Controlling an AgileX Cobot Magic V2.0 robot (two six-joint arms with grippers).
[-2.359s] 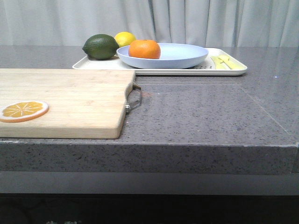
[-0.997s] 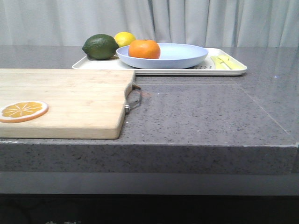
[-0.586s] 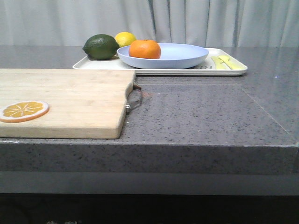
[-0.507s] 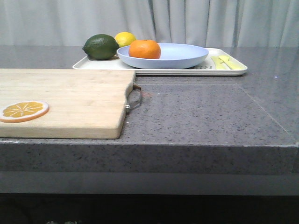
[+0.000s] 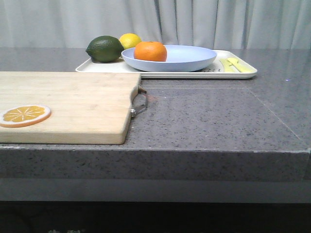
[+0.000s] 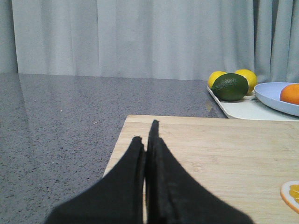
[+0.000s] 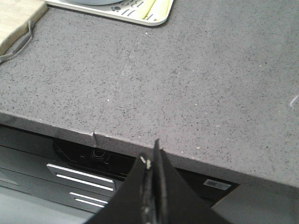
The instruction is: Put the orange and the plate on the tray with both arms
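The orange (image 5: 150, 51) rests in the left part of the pale lavender-blue plate (image 5: 187, 58), and the plate lies on the off-white tray (image 5: 194, 74) at the back of the counter. The left wrist view catches the orange (image 6: 290, 93) and the plate (image 6: 273, 95) at its edge, on the tray (image 6: 243, 109). My left gripper (image 6: 145, 133) is shut and empty, low over the wooden cutting board (image 6: 210, 158). My right gripper (image 7: 152, 151) is shut and empty, held off the counter's front edge; a tray corner (image 7: 154, 11) shows far from it. Neither gripper shows in the front view.
A dark green avocado (image 5: 104, 48) and a yellow lemon (image 5: 129, 40) sit on the tray's left end, yellow utensils (image 5: 235, 64) on its right end. The cutting board (image 5: 68, 104) carries an orange slice disc (image 5: 24, 115) and has a metal handle (image 5: 138, 102). Drawers (image 7: 79, 179) lie below the counter edge.
Nothing has visibly moved apart from slight shake of the view; the orange, plate and tray keep their places.
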